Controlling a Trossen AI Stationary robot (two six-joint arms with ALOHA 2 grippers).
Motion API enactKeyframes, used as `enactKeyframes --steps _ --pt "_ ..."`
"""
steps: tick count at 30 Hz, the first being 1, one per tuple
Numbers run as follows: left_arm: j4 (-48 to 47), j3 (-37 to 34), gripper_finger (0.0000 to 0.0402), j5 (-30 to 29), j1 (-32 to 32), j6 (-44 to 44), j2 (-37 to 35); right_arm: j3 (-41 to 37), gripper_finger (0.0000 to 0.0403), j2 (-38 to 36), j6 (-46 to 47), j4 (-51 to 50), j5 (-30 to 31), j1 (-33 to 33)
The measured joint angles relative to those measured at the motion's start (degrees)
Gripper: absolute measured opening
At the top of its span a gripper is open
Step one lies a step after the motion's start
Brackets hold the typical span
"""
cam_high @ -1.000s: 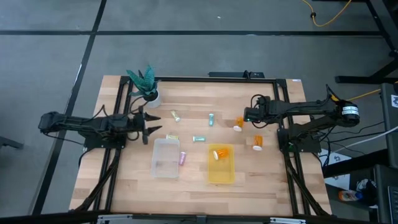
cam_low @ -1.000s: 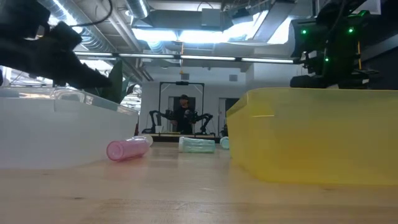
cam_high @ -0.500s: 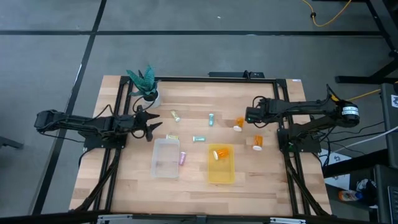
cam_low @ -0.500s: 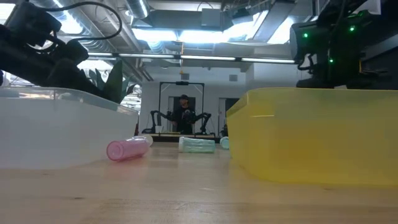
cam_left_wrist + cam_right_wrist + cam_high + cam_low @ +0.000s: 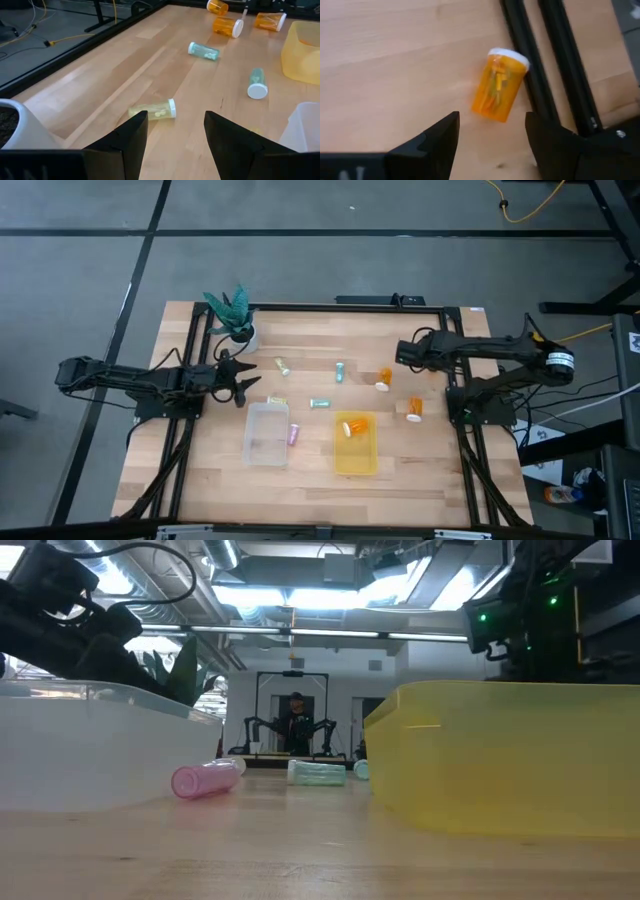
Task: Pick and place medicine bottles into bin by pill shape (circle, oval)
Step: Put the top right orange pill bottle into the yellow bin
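Several small bottles lie on their sides on the wooden table. A pale yellow bottle [image 5: 282,365] [image 5: 152,111], a teal one [image 5: 341,371], a green one [image 5: 320,403] and a pink one [image 5: 293,434] [image 5: 205,780] lie mid-table. One orange bottle [image 5: 384,378] lies right of centre. Another [image 5: 414,410] lies near the right rail, and a third [image 5: 352,426] lies in the yellow bin [image 5: 358,462]. My left gripper [image 5: 252,385] [image 5: 175,117] is open and empty, just left of the pale yellow bottle. My right gripper [image 5: 399,355] [image 5: 492,120] is open and empty, above an orange white-capped bottle [image 5: 499,87].
A clear bin [image 5: 266,442] [image 5: 90,740] stands left of the yellow bin [image 5: 510,755]. A potted plant [image 5: 233,315] stands at the far left, close to my left arm. Black frame rails [image 5: 540,75] run along the table's edges.
My right gripper has drawn back from the orange bottle right of centre, toward the table's right and far edges; the bottle stays lying where it was. My left gripper has shifted slightly toward the far edge and then held still.
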Motion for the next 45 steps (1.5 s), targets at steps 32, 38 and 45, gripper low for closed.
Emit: enactKeyframes --steps 32,38,45 --pt "0.0 0.0 0.0190 0.0 0.0 3.5 0.0 -13.2 0.0229 4.2 6.8 17.5 3.1 -4.6" --pt "0.0 0.0 0.0190 0.0 0.0 3.5 0.0 -13.2 0.0229 4.2 6.0 17.5 3.3 -4.6" --pt "0.0 0.0 0.0190 0.0 0.0 3.5 0.0 -13.2 0.0226 4.2 3.3 17.5 2.3 -4.6"
